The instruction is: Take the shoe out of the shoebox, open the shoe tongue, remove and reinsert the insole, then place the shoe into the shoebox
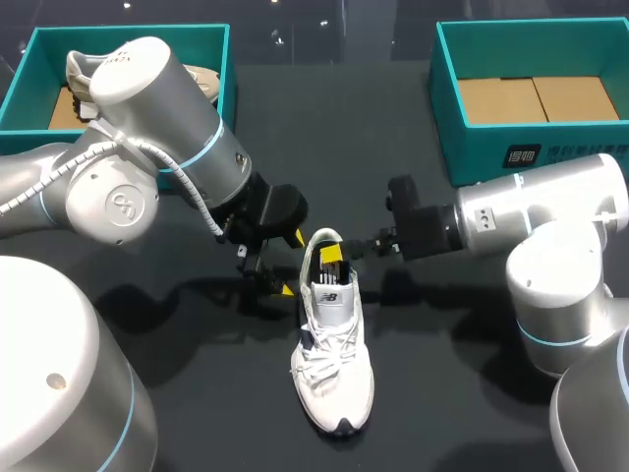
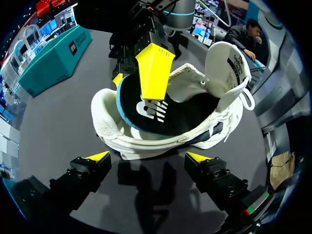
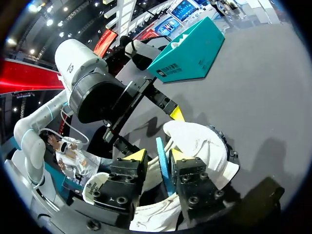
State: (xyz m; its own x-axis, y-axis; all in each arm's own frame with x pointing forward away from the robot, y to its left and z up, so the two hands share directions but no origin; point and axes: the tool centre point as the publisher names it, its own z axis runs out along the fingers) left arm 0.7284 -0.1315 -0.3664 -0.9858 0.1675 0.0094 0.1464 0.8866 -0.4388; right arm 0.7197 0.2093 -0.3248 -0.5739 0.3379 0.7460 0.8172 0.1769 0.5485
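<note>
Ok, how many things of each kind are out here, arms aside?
Shoeboxes: 2, the left box and the right box.
Shoes: 2, the white shoe on the table and a second shoe in the left box.
Insoles: 1, the insole, between the right gripper's fingers.
Total: 5.

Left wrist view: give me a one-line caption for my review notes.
Open left gripper faces the white shoe while the right gripper closes on the black insole inside it.

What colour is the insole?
The insole is black with a blue edge; left wrist view shows it best.
</note>
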